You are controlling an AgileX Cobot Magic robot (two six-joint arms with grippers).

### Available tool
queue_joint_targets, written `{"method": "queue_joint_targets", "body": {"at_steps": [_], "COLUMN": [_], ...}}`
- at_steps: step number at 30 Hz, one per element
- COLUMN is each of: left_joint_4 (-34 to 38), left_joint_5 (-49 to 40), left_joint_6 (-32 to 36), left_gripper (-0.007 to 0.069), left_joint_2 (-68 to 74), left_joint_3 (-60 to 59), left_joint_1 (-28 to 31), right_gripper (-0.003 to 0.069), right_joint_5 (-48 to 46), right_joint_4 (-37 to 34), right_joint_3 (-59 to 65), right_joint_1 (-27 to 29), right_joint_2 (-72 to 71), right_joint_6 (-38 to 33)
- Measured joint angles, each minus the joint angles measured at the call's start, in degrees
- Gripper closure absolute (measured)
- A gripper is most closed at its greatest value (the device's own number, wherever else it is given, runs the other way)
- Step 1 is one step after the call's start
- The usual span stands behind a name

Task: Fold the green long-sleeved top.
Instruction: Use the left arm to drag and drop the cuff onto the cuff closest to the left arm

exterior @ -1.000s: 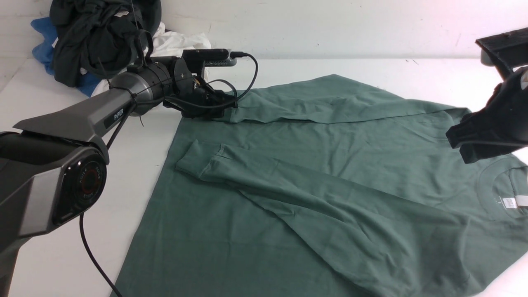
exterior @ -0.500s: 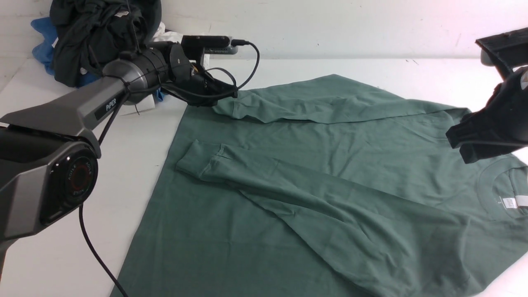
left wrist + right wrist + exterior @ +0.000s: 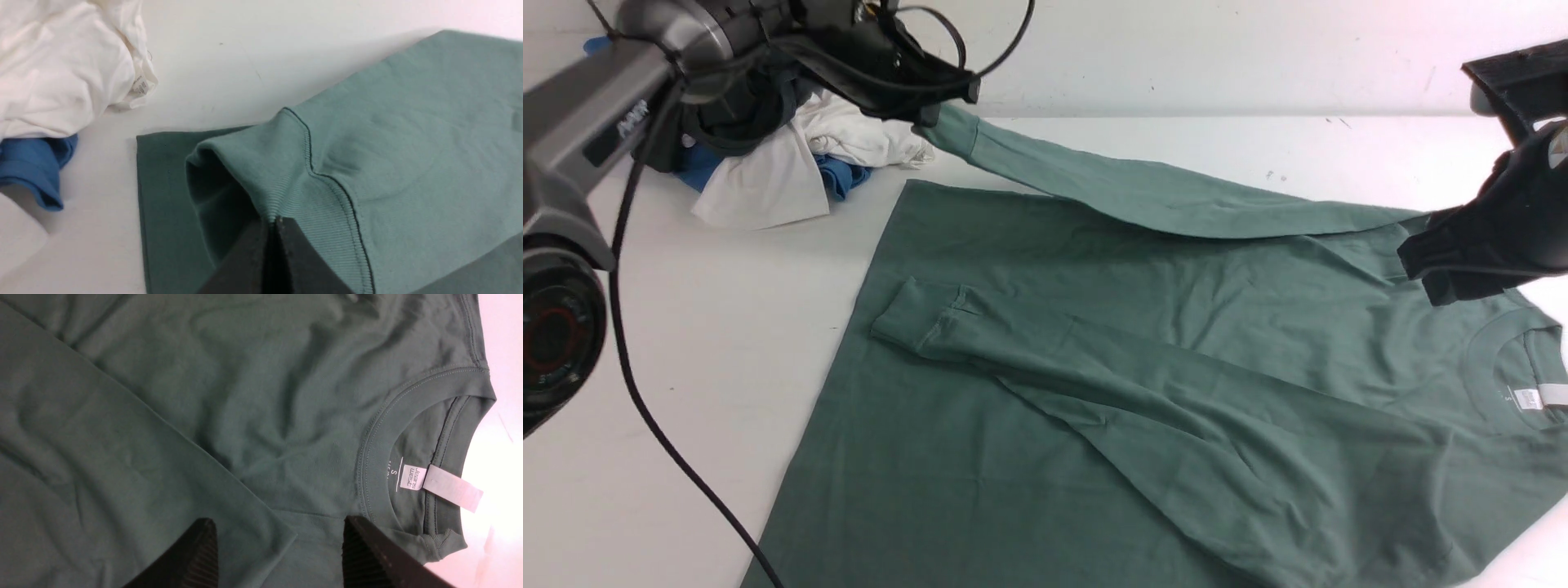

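The green long-sleeved top (image 3: 1094,343) lies spread on the white table, its crew neck and white label (image 3: 1529,399) at the right. One sleeve (image 3: 1045,359) is folded across the body. The far sleeve (image 3: 1111,184) stretches up off the table to the back left, where my left gripper (image 3: 935,110) is shut on its ribbed cuff (image 3: 294,192). My right gripper (image 3: 1462,269) hangs open above the top near the collar (image 3: 376,428), its fingers (image 3: 196,551) apart with nothing between them.
A heap of garments sits at the back left: a white one (image 3: 784,163), a blue one (image 3: 837,175) and a dark one (image 3: 727,122). The left arm's cable (image 3: 654,425) trails over the table's left side. The back wall stands just behind.
My left gripper closed on the far sleeve's cuff and lifted it up and back to the left, pulling the sleeve off the body. The right arm stayed put.
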State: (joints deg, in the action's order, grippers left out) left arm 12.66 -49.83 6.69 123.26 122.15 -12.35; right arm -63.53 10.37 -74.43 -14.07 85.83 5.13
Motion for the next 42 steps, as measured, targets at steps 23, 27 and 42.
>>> {"method": "queue_joint_targets", "body": {"at_steps": [23,27,42], "left_joint_4": [-4.24,-4.24,-4.72], "left_joint_5": [-21.24,-18.28,-2.93], "left_joint_6": [0.29,0.29,0.34], "left_gripper": [0.0631,0.0631,0.032], "left_joint_2": [-14.96,-15.3,-14.73], "left_joint_3": [-17.81,-26.59,-42.95], "left_joint_1": [0.0,0.0,0.0], "right_gripper": [0.0267,0.0267,0.0267], "right_joint_5": [-0.65,-0.76,-0.94], "right_joint_4": [1.5,1.5,-0.04], "right_joint_3": [0.0,0.0,0.0], "right_joint_1": [0.0,0.0,0.0], "right_joint_2": [-1.7,-2.15,-2.41], "right_joint_6": [-2.31,-2.31,-2.5]}}
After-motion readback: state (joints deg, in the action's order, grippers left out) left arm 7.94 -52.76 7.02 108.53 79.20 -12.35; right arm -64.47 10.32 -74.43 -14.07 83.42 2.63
